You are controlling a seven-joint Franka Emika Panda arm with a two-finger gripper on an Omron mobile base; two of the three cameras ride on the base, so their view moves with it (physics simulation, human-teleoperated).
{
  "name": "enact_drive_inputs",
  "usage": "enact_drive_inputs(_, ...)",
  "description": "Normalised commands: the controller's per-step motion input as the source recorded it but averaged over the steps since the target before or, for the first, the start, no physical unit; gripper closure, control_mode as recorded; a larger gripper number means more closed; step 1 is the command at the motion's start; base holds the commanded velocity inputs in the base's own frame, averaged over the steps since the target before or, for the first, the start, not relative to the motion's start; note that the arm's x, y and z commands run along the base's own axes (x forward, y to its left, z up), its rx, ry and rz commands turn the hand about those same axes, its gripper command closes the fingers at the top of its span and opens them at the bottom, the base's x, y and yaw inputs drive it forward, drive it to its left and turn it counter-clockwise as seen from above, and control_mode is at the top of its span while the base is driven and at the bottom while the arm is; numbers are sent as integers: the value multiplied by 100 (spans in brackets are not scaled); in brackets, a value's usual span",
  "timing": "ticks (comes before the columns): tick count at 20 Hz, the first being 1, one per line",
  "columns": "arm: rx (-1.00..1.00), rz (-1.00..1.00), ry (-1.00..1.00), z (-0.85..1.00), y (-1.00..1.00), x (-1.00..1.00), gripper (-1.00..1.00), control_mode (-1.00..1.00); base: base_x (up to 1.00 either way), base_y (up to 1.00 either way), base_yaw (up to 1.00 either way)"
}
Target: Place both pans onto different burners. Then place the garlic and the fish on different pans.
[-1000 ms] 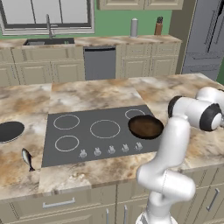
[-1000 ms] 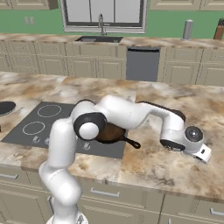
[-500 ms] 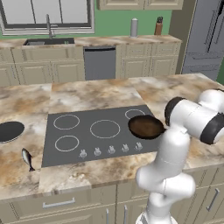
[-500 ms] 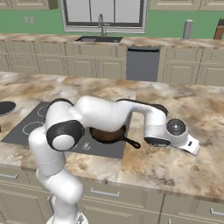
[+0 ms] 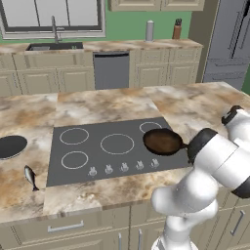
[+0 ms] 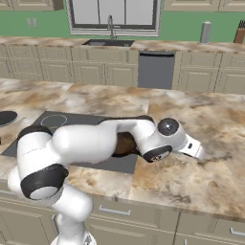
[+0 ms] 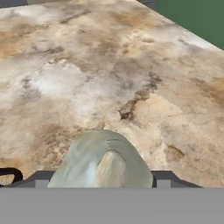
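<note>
Garlic (image 7: 103, 159), item one: where does it lie?
— Held above the marbled tan worktop (image 7: 109, 65), a pale grey-green bulb low in the hand view, right between the two fingertips of the gripper (image 7: 103, 175).
— State of the jaws?
— Apart, one to each side of the bulb. They hold it.
— Item two, pans?
— Brown pan (image 5: 162, 141): on the right side of the cooktop (image 5: 112, 163), just in front of the back right ring, handle pointing right. Black pan (image 5: 10, 146): on the worktop, left of the cooktop and apart from it.
— Fish?
— Fish (image 5: 31, 177): small, silver-grey, flat on the worktop near the cooktop's front left corner, in front of the black pan.
— Burners?
— Burners (image 5: 117, 143): white rings on dark glass, the middle one largest, with a knob row along the front edge.
— Room?
— Beige cabinets, a sink (image 5: 52, 47) under a window, a dishwasher (image 5: 111, 71), green wall, and a grey refrigerator (image 5: 229, 41) at the right.
</note>
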Motion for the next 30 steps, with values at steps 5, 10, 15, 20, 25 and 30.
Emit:
enact_drive_inputs(5,-6,0,3,32,64,-7,100,-100,0,0,0)
enact_drive_inputs(10,0,0,2,38,56,0,100,-100,0,0,0)
enact_drive_inputs(15,0,0,3,42,44,0,100,-100,0,0,0)
enact_drive_inputs(20,1,0,3,29,37,0,100,-100,0,0,0)
enact_drive_inputs(25,7,1,4,14,37,0,100,-100,0,0,0)
enact_drive_inputs(30,6,2,3,3,42,0,100,-100,0,0,0)
